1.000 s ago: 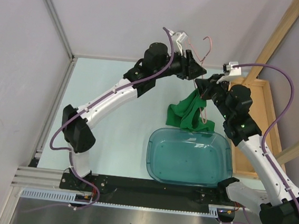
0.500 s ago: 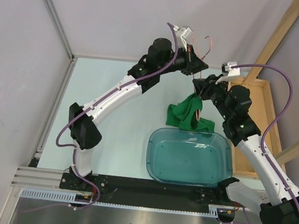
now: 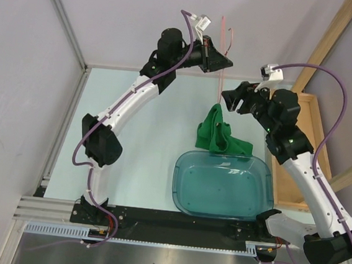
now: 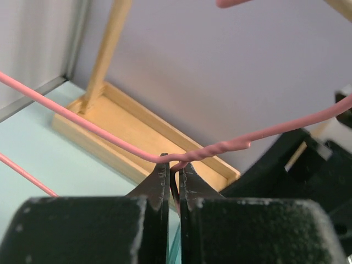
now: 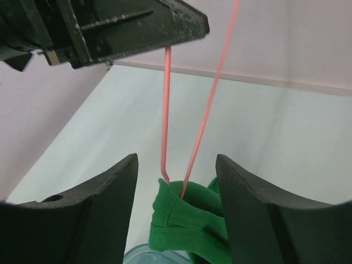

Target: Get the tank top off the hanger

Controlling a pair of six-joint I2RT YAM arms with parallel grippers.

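Two wires of the pink hanger (image 5: pixel 165 110) run down between the spread, released fingers of the right end effector (image 5: pixel 176 159) to the green tank top (image 5: pixel 187 223) bunched just below them, while the left end effector (image 4: pixel 173 165), above, is clenched on the hanger's twisted neck.

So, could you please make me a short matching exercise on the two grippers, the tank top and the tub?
Things:
1. left gripper
2. right gripper
3. tank top
4. tub

States:
A. open, hanger wires running between its jaws
B. translucent teal, on the table
C. shut on the hanger's twisted neck
D. green, hanging from the hanger's lower end

Pairs: 1-C, 2-A, 3-D, 4-B
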